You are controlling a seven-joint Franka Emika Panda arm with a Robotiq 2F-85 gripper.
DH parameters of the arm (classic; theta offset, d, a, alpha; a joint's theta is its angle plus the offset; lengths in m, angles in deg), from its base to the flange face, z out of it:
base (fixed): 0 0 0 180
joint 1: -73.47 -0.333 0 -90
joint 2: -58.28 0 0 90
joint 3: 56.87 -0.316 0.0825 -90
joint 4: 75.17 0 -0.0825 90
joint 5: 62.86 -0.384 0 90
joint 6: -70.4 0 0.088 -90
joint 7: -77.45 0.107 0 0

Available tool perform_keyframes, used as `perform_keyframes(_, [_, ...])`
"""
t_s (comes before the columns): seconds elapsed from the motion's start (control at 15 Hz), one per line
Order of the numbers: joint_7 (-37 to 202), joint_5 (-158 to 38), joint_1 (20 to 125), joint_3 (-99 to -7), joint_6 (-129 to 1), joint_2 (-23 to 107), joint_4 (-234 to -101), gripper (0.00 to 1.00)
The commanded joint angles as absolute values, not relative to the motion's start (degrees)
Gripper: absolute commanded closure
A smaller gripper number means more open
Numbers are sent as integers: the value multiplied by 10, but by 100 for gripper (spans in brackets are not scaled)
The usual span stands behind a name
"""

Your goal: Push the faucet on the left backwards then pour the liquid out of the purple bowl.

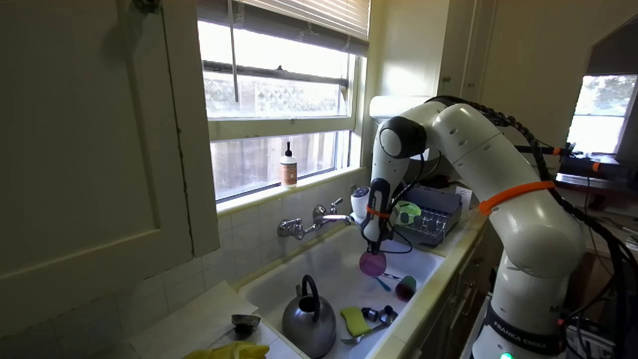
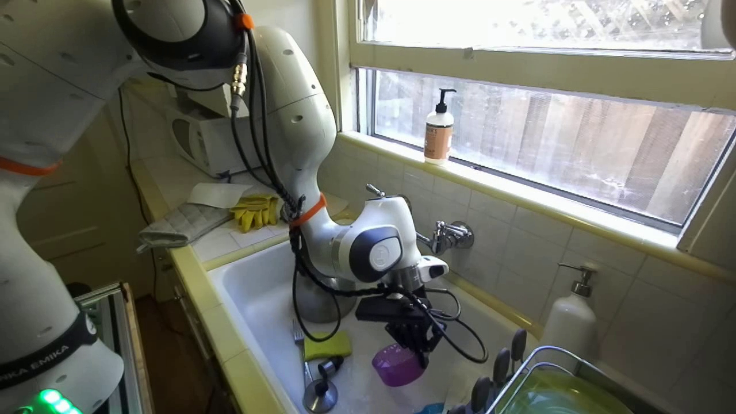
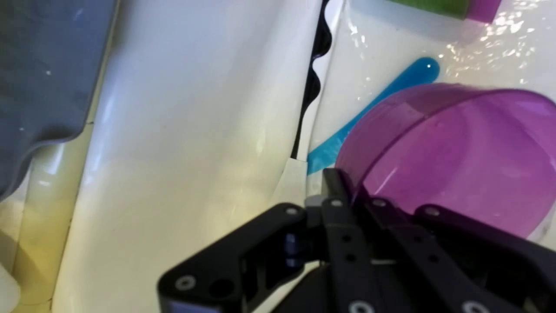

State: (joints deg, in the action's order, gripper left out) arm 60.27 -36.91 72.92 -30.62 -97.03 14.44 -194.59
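My gripper (image 3: 356, 191) is shut on the rim of the purple bowl (image 3: 469, 152), with one finger on each side of its wall. In both exterior views the purple bowl (image 1: 373, 264) (image 2: 397, 367) hangs from the gripper (image 1: 374, 247) (image 2: 424, 348) in the sink. It looks tilted to its side; I see no clear liquid in it. Its height above the sink floor is hard to judge. The silver faucet (image 1: 319, 222) is on the tiled wall behind the sink, with a knob handle at each end. In an exterior view the arm hides part of the faucet (image 2: 445, 236).
A grey kettle (image 1: 310, 324), a yellow-green sponge (image 1: 355, 320) and metal pieces lie in the sink (image 1: 344, 249). A cup (image 1: 405, 288), a knife (image 3: 319, 56) and a blue utensil (image 3: 404, 78) are near the bowl. A dish rack (image 1: 431, 214) and soap dispenser (image 2: 569, 325) stand beside the sink.
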Motion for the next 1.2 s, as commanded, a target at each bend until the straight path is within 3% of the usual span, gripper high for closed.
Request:
perform_keyframes(0.0, [656, -312, 659, -241, -971, 154, -1965, 99])
perform_keyframes(0.73, [835, -112, 445, -73, -924, 111, -1958, 99])
perform_keyframes(1.13, [898, 27, 456, -102, -810, 148, -1947, 99])
